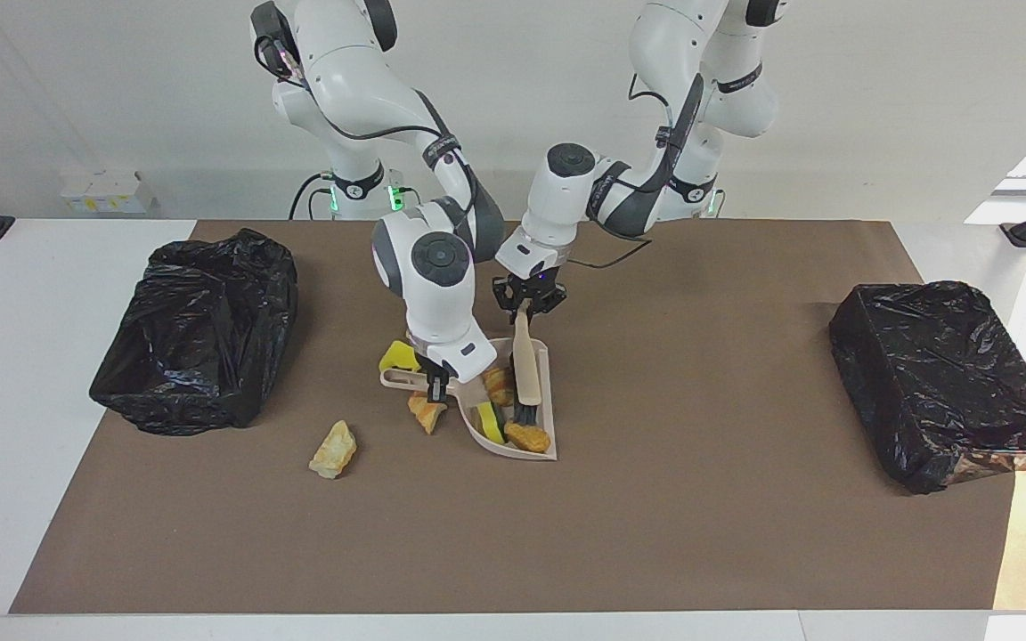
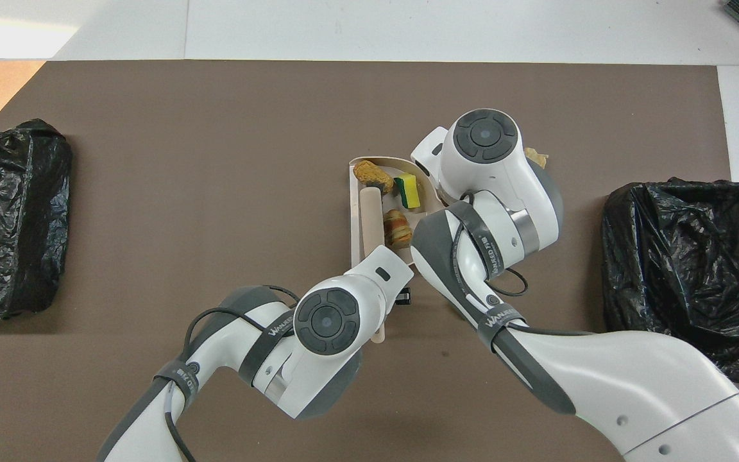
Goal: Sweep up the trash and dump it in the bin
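left gripper (image 1: 526, 307) pinches the brush (image 1: 526, 369) handle, bristles in the dustpan (image 1: 550, 378); right gripper (image 1: 435, 385) clamps the dustpan handle; trash pieces (image 1: 526, 437) lie in the pan; three chunks lie on the table (image 1: 700, 499) toward the right arm's bin (image 1: 197, 329).

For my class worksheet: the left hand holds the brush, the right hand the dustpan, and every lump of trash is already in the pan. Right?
Not every lump: the facing view shows three chunks lying on the table outside the dustpan, toward the right arm's end. The rest holds.
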